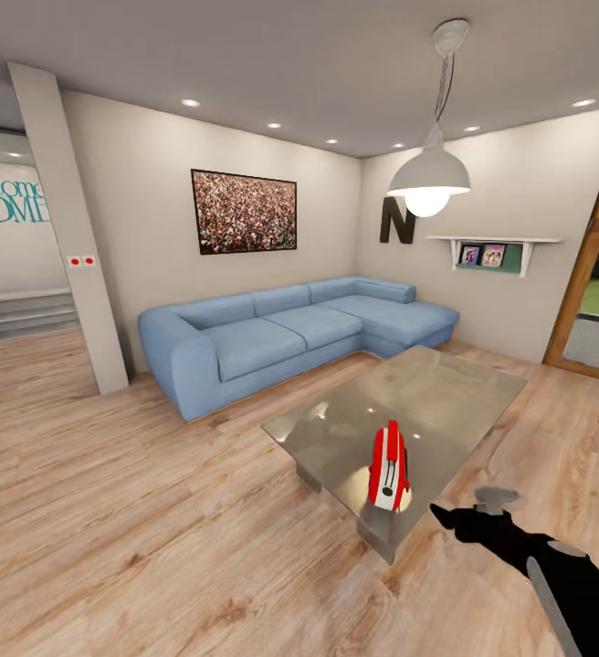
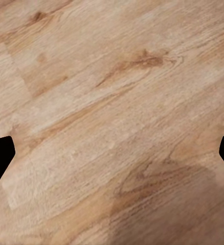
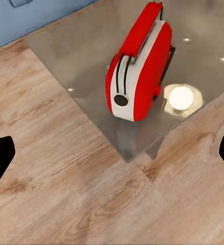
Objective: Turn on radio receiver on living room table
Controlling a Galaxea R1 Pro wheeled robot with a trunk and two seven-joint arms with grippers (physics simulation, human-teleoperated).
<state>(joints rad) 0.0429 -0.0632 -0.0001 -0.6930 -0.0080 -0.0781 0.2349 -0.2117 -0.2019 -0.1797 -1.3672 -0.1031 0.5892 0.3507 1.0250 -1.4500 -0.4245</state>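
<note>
Near the table's (image 1: 446, 383) corner we see the radio receiver (image 1: 388, 465) standing; our right gripper (image 1: 471, 513) fingers spread apart beside it, left gripper (image 2: 112, 153) spread over floor (image 2: 112, 76)

The radio receiver (image 1: 388, 465) stands upright on the table (image 1: 446, 388), near its front corner. Behind the table runs the blue sofa (image 1: 290, 333). The right gripper (image 1: 468, 520) hovers off the table's near edge, just beside the radio.

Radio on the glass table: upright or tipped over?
Upright. The radio receiver stands on its narrow base near the table's near corner, its reflection directly beneath it; the right wrist view shows the same.
</note>
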